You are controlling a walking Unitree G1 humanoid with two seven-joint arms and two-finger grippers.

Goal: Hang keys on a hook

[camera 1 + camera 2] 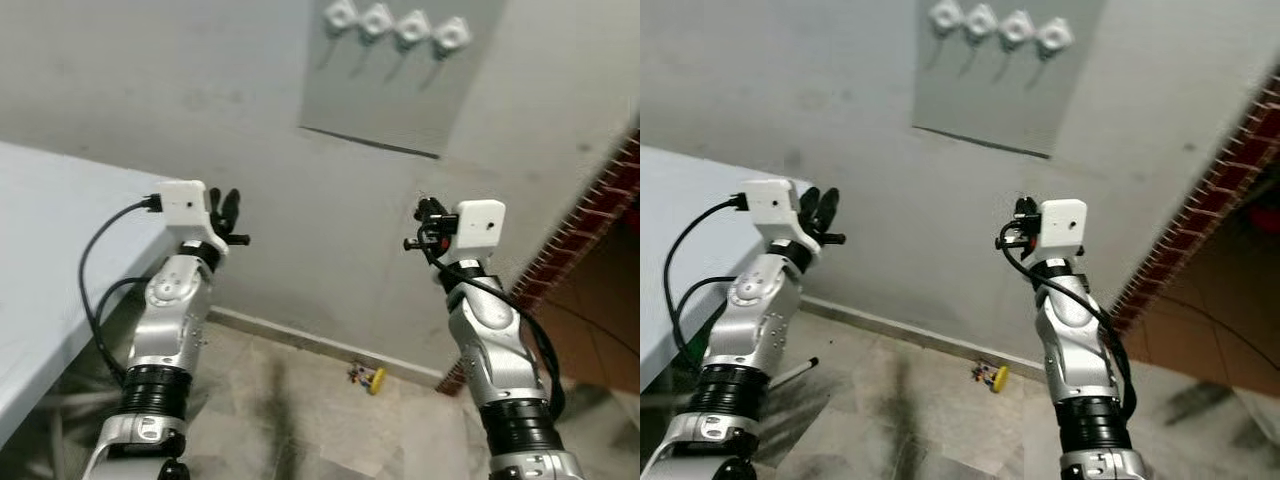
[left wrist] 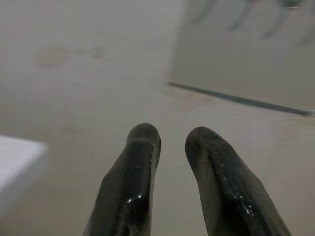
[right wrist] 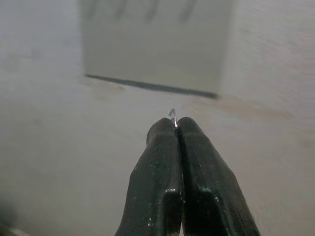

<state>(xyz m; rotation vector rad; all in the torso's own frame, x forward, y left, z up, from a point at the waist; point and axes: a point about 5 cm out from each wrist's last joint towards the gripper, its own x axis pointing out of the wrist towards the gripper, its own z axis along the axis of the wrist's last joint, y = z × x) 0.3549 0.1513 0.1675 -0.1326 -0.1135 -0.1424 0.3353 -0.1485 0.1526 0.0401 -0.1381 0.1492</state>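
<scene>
Your right gripper (image 3: 176,123) pinches only a wire sliver while the keys (image 1: 368,377) lie floored, so reaching for the hooks (image 1: 396,24) hangs nothing; the left gripper (image 2: 167,137) gapes empty.

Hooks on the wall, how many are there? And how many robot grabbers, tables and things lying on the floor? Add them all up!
White hooks: 4
Grippers, left gripper and right gripper: 2
Tables, the white table: 1
Keys on the floor, one bunch with a yellow tag: 1
Total: 8
</scene>
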